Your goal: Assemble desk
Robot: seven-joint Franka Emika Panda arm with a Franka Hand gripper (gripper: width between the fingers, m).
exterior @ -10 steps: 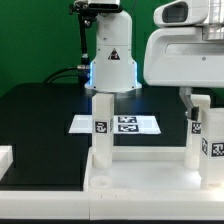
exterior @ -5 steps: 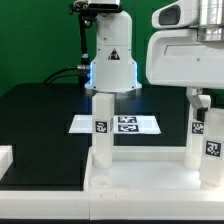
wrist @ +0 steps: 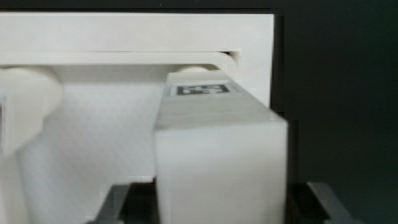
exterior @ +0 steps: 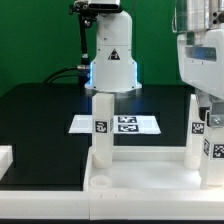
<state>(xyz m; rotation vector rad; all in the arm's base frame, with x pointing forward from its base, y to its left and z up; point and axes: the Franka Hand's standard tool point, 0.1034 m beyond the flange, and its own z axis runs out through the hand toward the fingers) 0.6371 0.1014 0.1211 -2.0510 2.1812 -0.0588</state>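
The white desk top lies at the front with peg legs standing up from its corner sockets: one on the exterior view's left and tagged ones on its right. My gripper hangs over the right side, its fingers down around a leg there. In the wrist view my gripper straddles a white tagged leg. Its fingers are closed on the leg. The desk top's rim lies beyond, and another leg stands beside it.
The marker board lies flat on the black table behind the desk. The white robot base stands at the back. A white piece sits at the exterior view's left edge. A green wall is behind.
My gripper hand has turned and is partly cut off by the frame edge. The desk top and left leg have not moved.
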